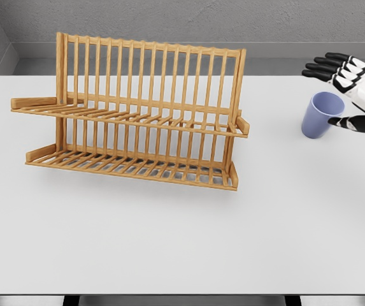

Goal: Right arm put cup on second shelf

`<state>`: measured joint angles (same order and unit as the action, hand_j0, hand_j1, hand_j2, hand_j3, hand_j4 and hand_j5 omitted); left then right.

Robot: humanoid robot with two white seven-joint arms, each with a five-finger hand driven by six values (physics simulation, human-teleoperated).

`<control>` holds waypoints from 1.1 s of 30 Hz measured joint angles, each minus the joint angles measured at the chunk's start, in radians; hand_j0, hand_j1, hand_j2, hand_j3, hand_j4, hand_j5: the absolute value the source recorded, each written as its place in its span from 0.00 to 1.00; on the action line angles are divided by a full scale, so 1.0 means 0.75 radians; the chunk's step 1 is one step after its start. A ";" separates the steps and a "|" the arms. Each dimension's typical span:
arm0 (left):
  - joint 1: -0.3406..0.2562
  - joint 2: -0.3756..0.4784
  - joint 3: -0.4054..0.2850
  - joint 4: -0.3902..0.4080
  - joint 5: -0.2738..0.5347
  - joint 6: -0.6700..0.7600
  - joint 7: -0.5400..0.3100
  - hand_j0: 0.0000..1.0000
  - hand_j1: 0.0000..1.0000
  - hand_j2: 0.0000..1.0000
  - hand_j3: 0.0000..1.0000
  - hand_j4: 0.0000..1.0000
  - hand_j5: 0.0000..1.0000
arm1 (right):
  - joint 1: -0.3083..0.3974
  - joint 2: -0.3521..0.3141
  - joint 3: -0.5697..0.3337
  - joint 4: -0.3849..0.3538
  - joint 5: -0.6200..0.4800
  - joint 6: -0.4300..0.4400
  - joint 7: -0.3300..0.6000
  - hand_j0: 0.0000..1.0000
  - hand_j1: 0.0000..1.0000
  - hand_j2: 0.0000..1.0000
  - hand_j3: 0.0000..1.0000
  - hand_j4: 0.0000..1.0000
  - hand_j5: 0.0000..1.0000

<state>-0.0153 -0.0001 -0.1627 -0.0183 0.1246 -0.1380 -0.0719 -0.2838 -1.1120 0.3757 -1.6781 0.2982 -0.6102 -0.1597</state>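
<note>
A: How far along is this?

B: Barely started, I'd judge. The cup [321, 114] stands upright on the tabletop [182, 242], mouth tilted a little toward the camera, and nothing is on the rack [137, 121].

A: Does the right hand [354, 86] have it?

B: Not yet. The fingers [322, 67] are spread and released, holding nothing. The cup sits just below the outstretched fingers, with the thumb [343, 121] right at its side; whether the thumb touches the wall I cannot tell.

A: So it's a reach, not a grasp.

B: That's my reading. The hand is cupped around the open side of the cup but has not closed.

A: And the target?

B: The upper shelf [131, 118] of the rack lies well away from the fingers, on the far side of the cup from the palm. It is bare, as is the lower shelf [131, 167].

A: What's left, then?

B: Closing on the cup, lifting it, carrying it across to that upper shelf, setting it down and letting go. The left arm isn't in view.
</note>
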 measured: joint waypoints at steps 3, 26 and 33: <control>0.000 0.000 0.000 0.000 0.000 0.000 0.000 1.00 1.00 1.00 1.00 1.00 1.00 | 0.002 -0.008 -0.003 0.001 -0.003 0.003 -0.004 1.00 1.00 1.00 1.00 1.00 1.00; 0.000 0.000 0.000 0.000 0.001 0.000 0.000 1.00 1.00 1.00 1.00 1.00 1.00 | -0.536 0.122 0.216 0.294 -0.018 0.225 1.017 1.00 1.00 1.00 1.00 1.00 1.00; 0.000 0.000 0.000 0.000 0.000 0.000 0.000 1.00 1.00 1.00 1.00 1.00 1.00 | -0.614 0.169 0.275 0.367 -0.018 0.233 1.027 1.00 1.00 1.00 1.00 1.00 1.00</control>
<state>-0.0153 0.0000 -0.1627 -0.0183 0.1248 -0.1380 -0.0719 -0.7440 -0.9855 0.5822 -1.4030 0.2846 -0.4354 0.6104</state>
